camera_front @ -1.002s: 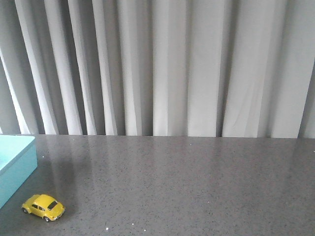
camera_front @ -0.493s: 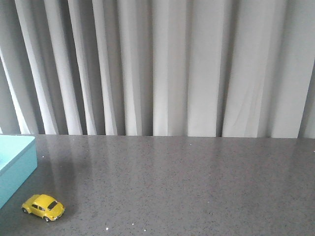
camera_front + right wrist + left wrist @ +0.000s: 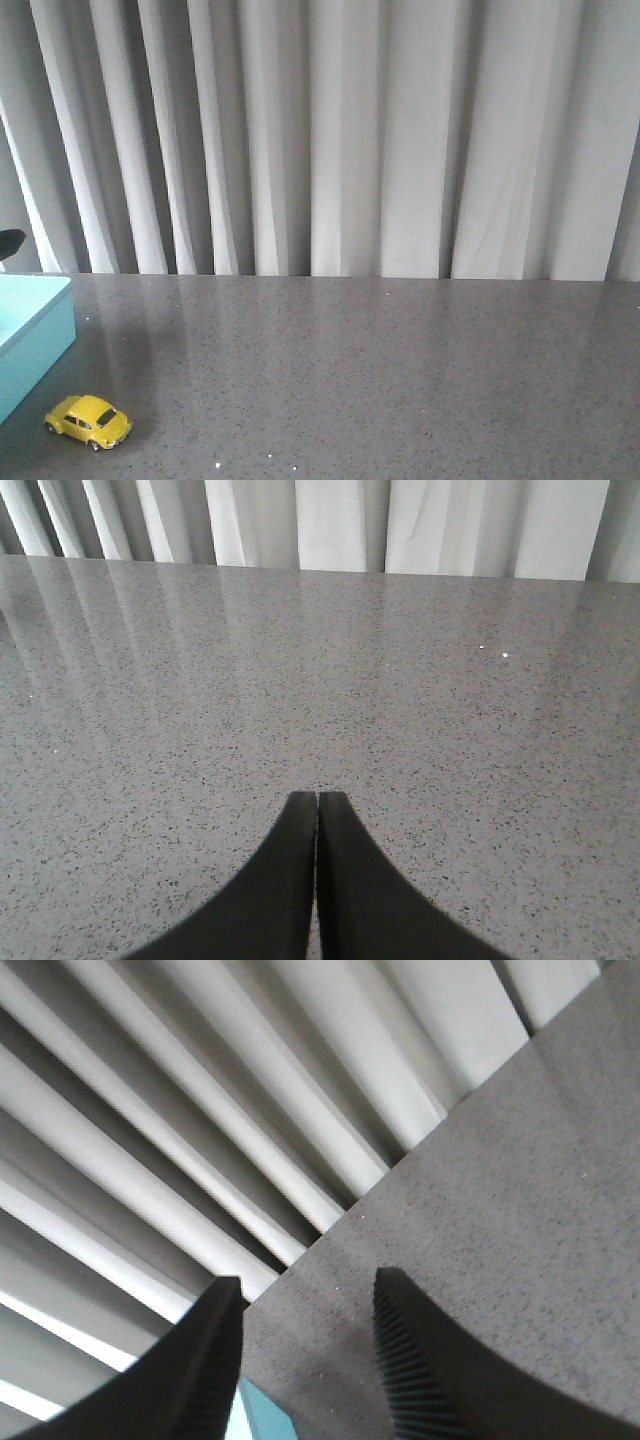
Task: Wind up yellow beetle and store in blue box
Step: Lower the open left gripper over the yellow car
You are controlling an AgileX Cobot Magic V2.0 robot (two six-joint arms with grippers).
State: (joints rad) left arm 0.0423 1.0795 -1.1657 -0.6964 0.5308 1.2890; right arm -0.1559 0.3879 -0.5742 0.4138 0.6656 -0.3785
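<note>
Newly at frame edge, cropped left claw (image 3: 305,1360) apart; right claw (image 3: 317,880) together.

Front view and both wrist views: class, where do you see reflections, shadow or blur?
Front view: curtain streaks reflect faintly on the grey tabletop; soft shadow under the yellow beetle. Left wrist view: left tool close, slightly soft. Right wrist view: pale reflections across the tabletop.

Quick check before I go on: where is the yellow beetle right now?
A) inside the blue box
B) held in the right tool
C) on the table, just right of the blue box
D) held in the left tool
C: in the front view the yellow beetle stands on the table beside the blue box; the left tool is open and empty, and the right tool is shut on nothing.
</note>
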